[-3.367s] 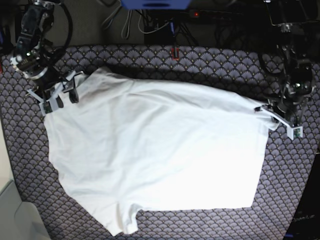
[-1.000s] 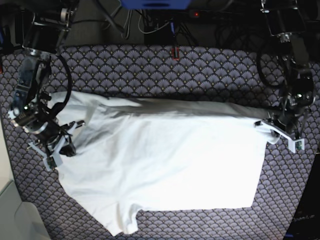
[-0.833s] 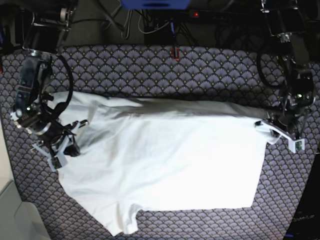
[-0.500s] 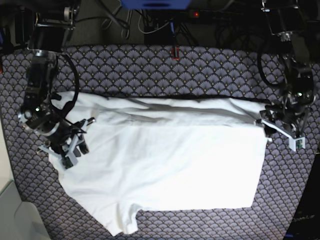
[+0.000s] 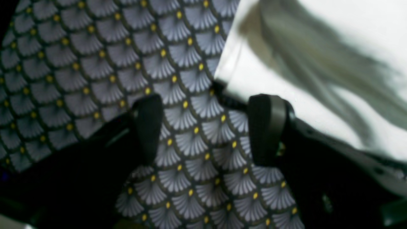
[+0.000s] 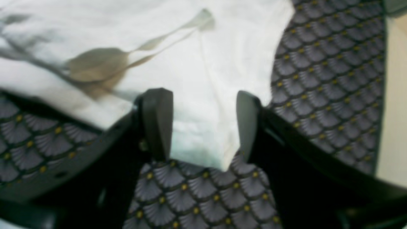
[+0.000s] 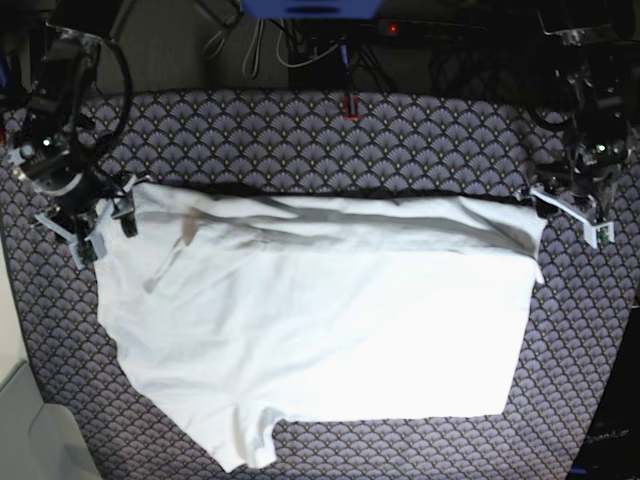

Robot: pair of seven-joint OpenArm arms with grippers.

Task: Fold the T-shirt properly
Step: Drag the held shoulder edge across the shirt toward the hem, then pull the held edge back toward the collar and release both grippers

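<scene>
White T-shirt (image 7: 320, 320) lies spread on the scallop-patterned cloth (image 7: 300, 130), top edge folded over into a band running side to side, lower sleeve near the cloth's front edge. Left gripper (image 5: 203, 127) hovers above the shirt's far corner on the base view's right, jaws apart, nothing between them but patterned cloth; shirt edge well below the fingertips, not touching, blurry. Right gripper (image 6: 197, 124) at the opposite far corner, jaws apart and hovering above a flap of the shirt, pads (image 6: 157, 121) not pinching it. Both grippers (image 7: 570, 205) (image 7: 95, 215) hover well above the shirt's far corners.
</scene>
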